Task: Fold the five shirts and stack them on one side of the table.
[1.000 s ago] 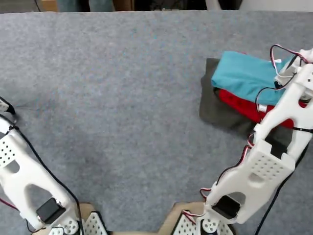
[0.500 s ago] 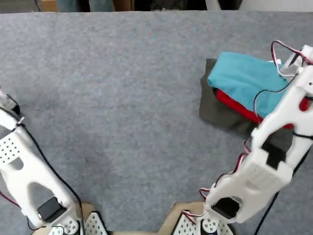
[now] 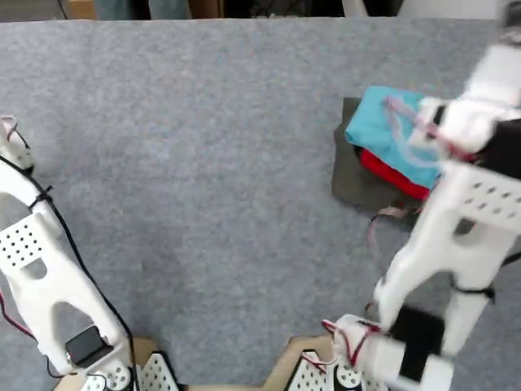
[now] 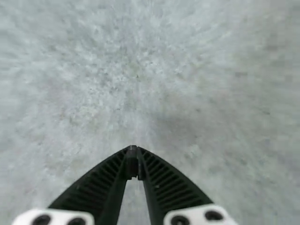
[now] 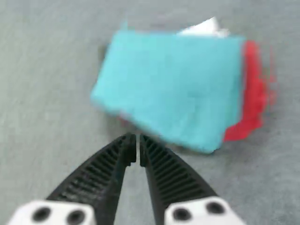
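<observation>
My right gripper (image 5: 137, 140) is pressed together with nothing in it, near the edge of a soft folded teal shirt (image 5: 173, 89). That shirt lies on a folded red shirt, a white shirt and a dark grey shirt (image 3: 358, 183), on the right side of the grey felt table (image 3: 203, 122). My left gripper (image 4: 132, 154) is pinched closed too, over the felt, well apart from the pile.

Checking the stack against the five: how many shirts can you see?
4: a teal shirt on top, a red shirt beneath it, a white one with a corner sticking out, a dark grey shirt at the bottom. Others may be hidden.
</observation>
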